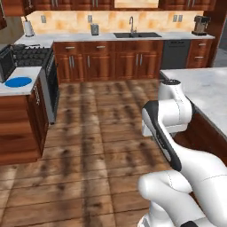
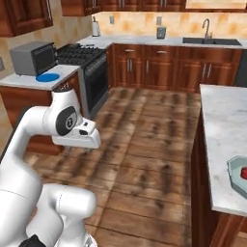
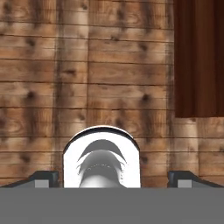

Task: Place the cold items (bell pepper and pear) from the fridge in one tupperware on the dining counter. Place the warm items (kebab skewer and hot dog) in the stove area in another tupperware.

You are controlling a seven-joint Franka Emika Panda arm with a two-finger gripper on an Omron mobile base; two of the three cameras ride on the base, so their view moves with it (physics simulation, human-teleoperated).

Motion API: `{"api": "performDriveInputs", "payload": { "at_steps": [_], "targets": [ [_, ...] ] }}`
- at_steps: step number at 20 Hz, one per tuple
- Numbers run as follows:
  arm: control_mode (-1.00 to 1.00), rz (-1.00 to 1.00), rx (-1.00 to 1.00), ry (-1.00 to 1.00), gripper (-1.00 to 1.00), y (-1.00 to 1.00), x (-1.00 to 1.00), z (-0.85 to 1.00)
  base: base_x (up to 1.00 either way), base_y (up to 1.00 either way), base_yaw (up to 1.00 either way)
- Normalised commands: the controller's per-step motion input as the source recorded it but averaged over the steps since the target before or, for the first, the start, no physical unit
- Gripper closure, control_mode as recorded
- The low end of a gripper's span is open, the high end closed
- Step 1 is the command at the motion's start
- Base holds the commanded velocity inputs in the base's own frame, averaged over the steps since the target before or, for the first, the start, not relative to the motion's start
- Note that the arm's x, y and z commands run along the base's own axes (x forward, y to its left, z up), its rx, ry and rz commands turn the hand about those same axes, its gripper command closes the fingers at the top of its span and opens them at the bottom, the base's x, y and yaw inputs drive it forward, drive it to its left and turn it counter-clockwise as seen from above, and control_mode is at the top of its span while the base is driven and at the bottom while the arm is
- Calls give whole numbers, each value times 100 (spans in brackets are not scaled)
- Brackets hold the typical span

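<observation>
Item: I held the gripper point(image 3: 112, 179) spread and empty above bare floor, with the tupperware point(image 2: 237, 176), something red inside, on the dining counter point(image 2: 223, 120) to my right, near edge.

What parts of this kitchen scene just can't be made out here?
- Tupperware, right base view: cut off by the right edge; the red item inside can't be identified.
- Gripper, hand view: only the fingertips show, set wide apart.
</observation>
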Motion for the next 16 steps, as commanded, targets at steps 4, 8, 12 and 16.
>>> {"api": "performDriveInputs", "payload": {
  "at_steps": [4, 8, 12, 16],
  "targets": [
    [100, 0, 0, 0, -100, 0, 0, 0, 100, 55, -20],
    [100, 0, 0, 0, -100, 0, 0, 0, 100, 21, -4],
    [100, 0, 0, 0, -100, 0, 0, 0, 100, 10, 0],
    [100, 0, 0, 0, -100, 0, 0, 0, 100, 4, 0]
  ]
}}
